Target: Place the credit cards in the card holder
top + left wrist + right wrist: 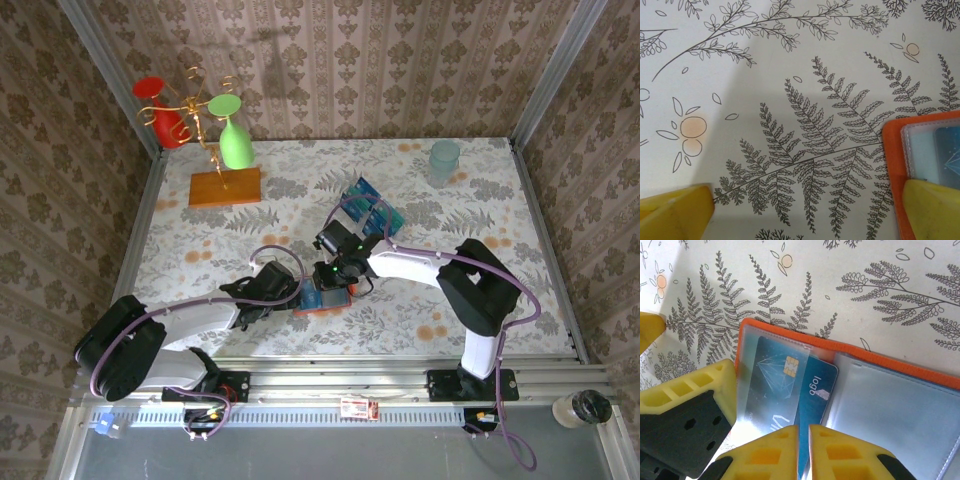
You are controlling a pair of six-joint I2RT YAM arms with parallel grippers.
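Observation:
The card holder (890, 362) lies open on the fern-print table, with an orange rim and clear pockets inside. A teal credit card (785, 375) with a gold chip sits partly inside its left pocket. My right gripper (803, 427) is shut on that card's near edge. My left gripper (807, 192) is open wide, and its right finger (935, 210) rests on the corner of the card holder (895, 150). From above, both the left gripper (295, 290) and the right gripper (338, 280) meet at the card holder (322, 300). More credit cards (370, 208) lie farther back.
A wooden slab (224, 187) at the back left carries a gold stand with a green glass (235, 140) and a red glass (165, 110). A pale cup (444, 160) stands at the back right. Patterned walls enclose the table on three sides.

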